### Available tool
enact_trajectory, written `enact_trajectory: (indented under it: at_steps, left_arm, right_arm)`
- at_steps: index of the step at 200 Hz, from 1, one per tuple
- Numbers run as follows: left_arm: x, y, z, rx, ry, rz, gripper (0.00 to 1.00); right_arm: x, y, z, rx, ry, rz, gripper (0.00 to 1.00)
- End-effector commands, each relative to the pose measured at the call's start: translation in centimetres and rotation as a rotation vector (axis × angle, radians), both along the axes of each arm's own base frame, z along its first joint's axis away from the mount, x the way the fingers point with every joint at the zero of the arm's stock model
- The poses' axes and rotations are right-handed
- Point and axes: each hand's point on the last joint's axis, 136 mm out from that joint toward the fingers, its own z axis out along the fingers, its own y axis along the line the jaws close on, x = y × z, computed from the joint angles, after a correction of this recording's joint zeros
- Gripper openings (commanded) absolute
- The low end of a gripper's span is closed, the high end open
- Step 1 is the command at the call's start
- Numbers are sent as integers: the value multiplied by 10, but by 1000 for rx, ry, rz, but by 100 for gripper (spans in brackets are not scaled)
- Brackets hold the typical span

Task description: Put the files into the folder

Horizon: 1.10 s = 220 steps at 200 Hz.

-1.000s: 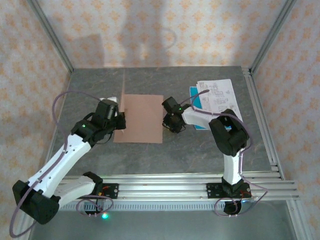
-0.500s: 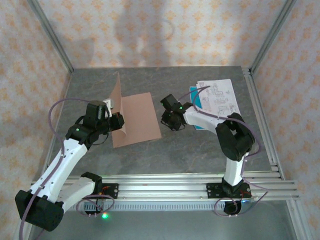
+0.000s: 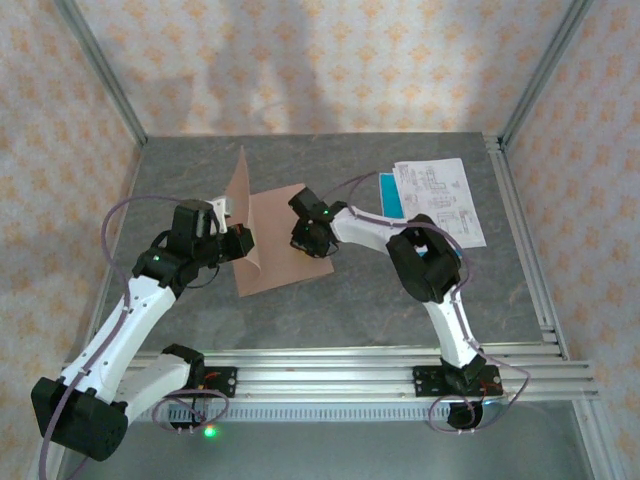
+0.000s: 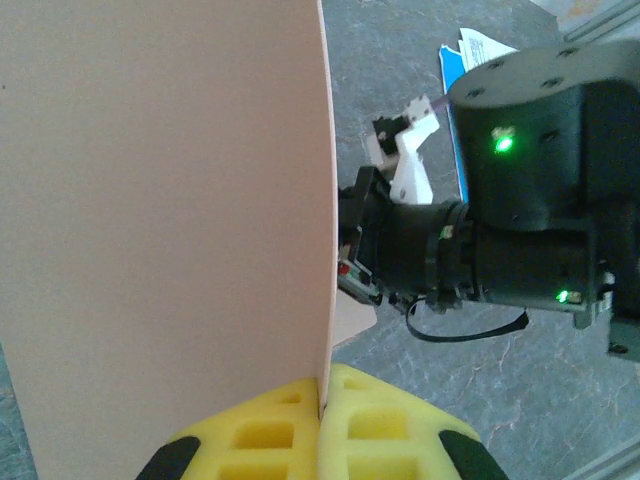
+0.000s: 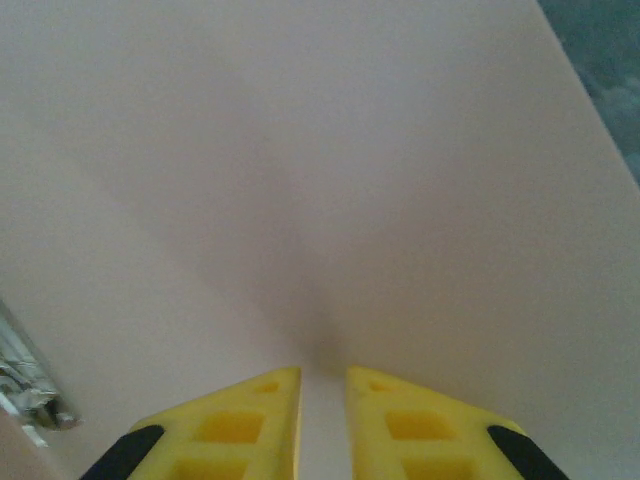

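The left arm's fingers [image 4: 345,400] pinch the folder's [image 3: 282,265] cover [image 3: 238,190] upright to hold it open. The right arm's fingers [image 5: 275,400], barely parted and gripping nothing, press its lower leaf flat. The files [image 3: 440,200] lie well right of the folder.

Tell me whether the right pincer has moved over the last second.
Yes. The right pincer has shifted left, away from the unmoved files, and now sits over the folder, on its flat leaf.

Grey marbled tabletop [image 3: 350,300] lies within aluminium rails [image 3: 330,372] and orange-patterned walls [image 3: 400,60].
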Motion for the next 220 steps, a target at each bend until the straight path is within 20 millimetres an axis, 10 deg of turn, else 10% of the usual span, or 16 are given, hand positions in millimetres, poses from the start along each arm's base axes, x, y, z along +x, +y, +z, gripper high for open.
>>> enact_trajectory:
  at_steps: [1,69,122,177,220]
  left_arm:
    - [-8,5,1,2,1,17,0]
    - [-42,76,-23,235,94,310,2]
    - [-76,145,-55,470,303,655,58]
    - [-49,130,16,268,212,683,67]
    - [-14,65,5,95,288,465,58]
  right_arm:
    - [-14,-33,-34,-129,103,-41,17]
    - [-39,-141,-57,-233,177,-195,14]
    - [-49,-151,-56,-241,184,-201,13]
    - [-40,-143,-32,-189,127,-191,13]
    - [-23,-131,21,-171,-7,-88,26]
